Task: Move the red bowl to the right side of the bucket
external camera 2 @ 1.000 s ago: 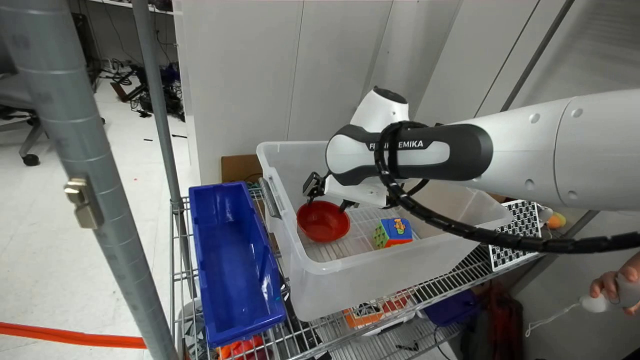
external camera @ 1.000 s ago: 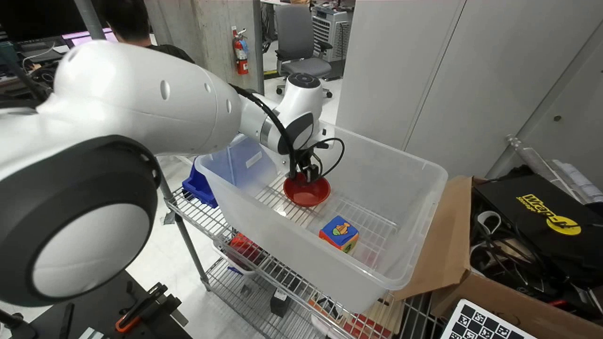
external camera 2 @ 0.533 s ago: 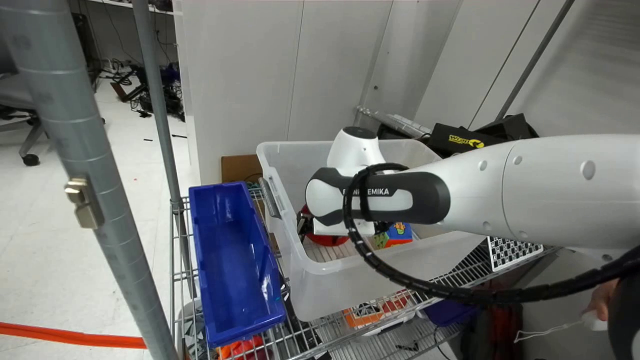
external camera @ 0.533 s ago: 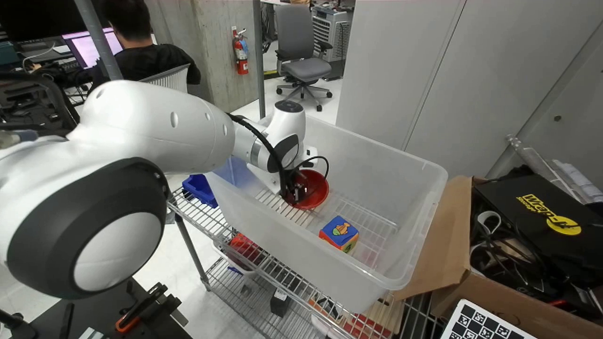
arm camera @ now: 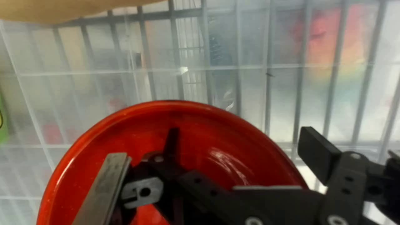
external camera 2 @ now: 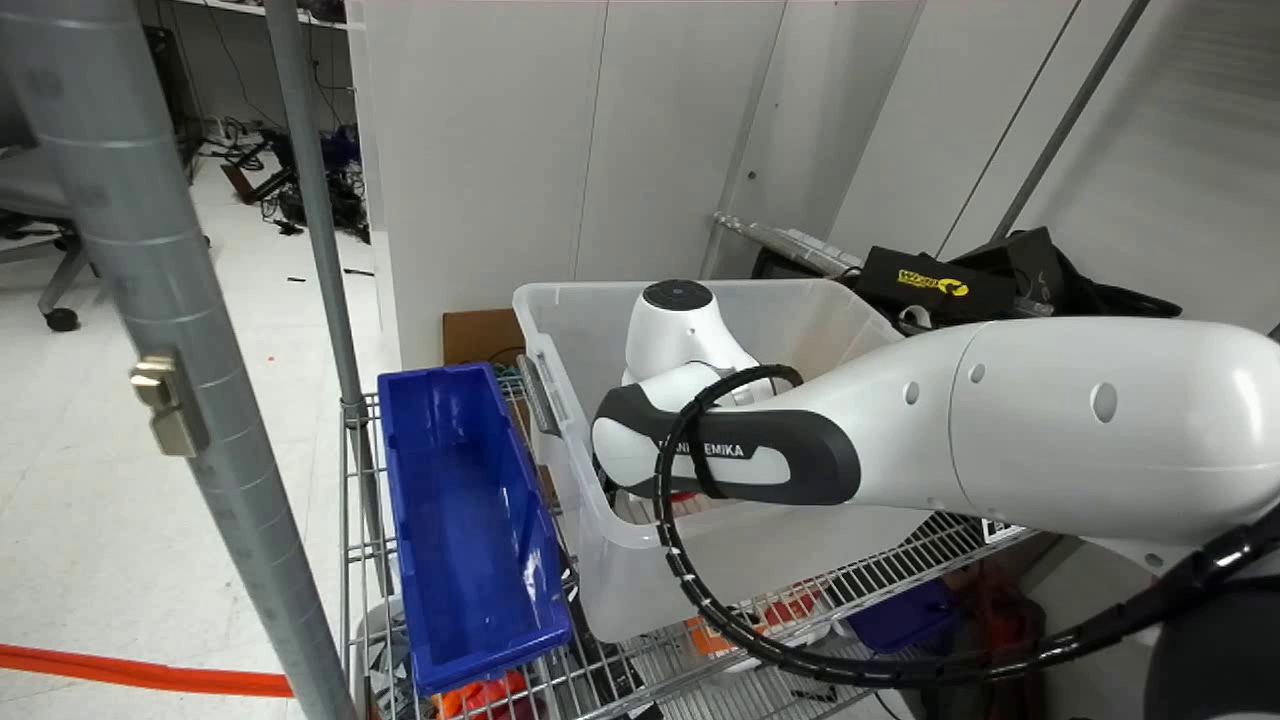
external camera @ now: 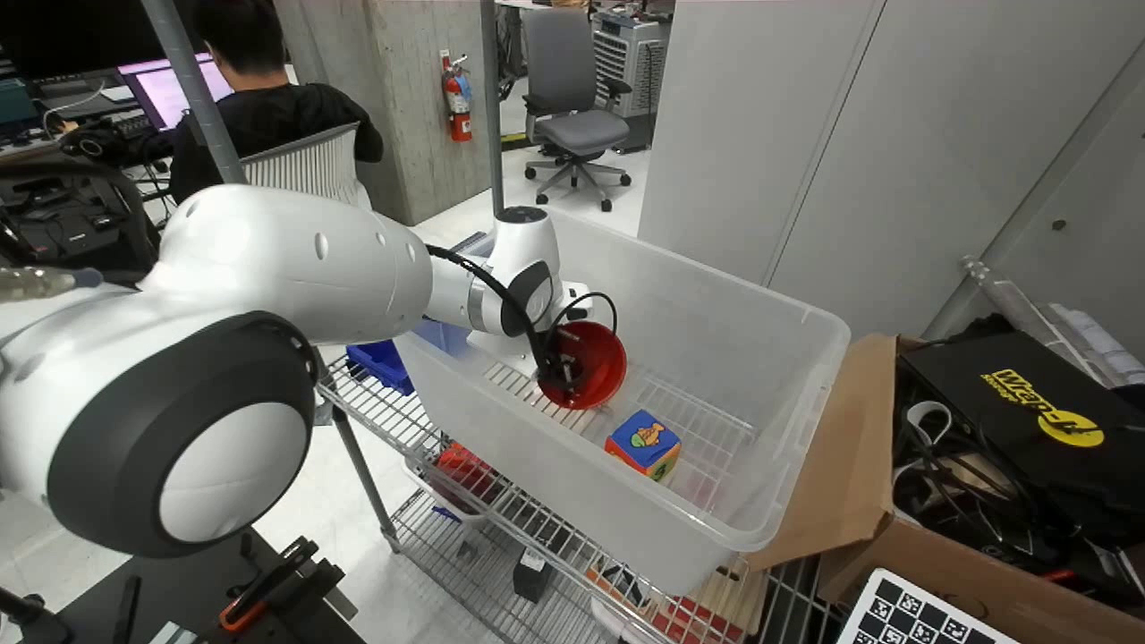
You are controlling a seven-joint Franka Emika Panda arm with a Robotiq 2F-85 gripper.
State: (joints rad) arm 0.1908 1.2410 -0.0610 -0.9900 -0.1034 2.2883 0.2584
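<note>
Bowl (external camera: 606, 365) sits inside the bucket (external camera: 716, 344), toward the edge of the wire shelf bearing the blue bin (external camera 2: 470, 530), and I have my hand (arm camera: 240, 137) spread wide, the red rim between its fingers.

Colorful cube (external camera: 643, 442) (blue on top), blue bin (external camera 2: 468, 510), cardboard box (external camera: 1002, 595), gray chair (external camera: 564, 76)

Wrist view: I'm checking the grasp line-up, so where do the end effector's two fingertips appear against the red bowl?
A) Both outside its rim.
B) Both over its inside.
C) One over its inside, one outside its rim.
C: one fingertip of the end effector shows against the inside of the red bowl, the other beyond its rim.
</note>
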